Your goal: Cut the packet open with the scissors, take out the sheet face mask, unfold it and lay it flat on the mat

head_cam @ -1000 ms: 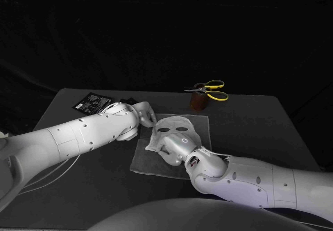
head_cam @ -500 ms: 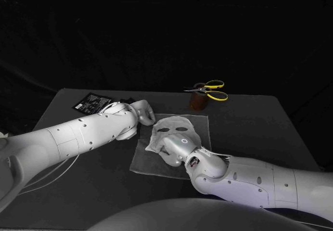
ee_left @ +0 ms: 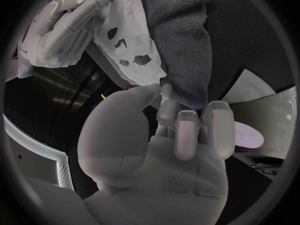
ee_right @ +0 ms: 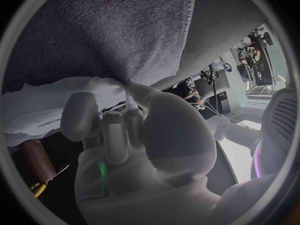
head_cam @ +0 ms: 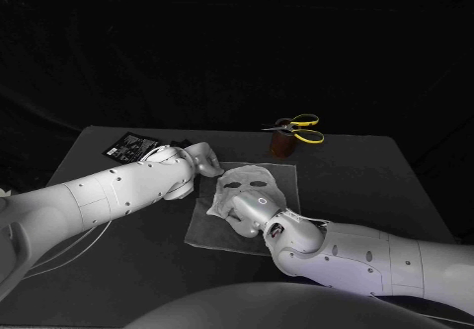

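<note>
The left hand (head_cam: 205,162) and right hand (head_cam: 249,212) each pinch an edge of the mask (head_cam: 255,181) over the mat (head_cam: 210,236) (looks flimsy), so an uneven tug could tear or crumple it.

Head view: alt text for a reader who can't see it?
The left hand and the right hand hold opposite ends of the unfolded sheet face mask over a grey mat on the black table. Behind it, yellow-handled scissors sit on a brown holder; the black packet lies far left.
</note>
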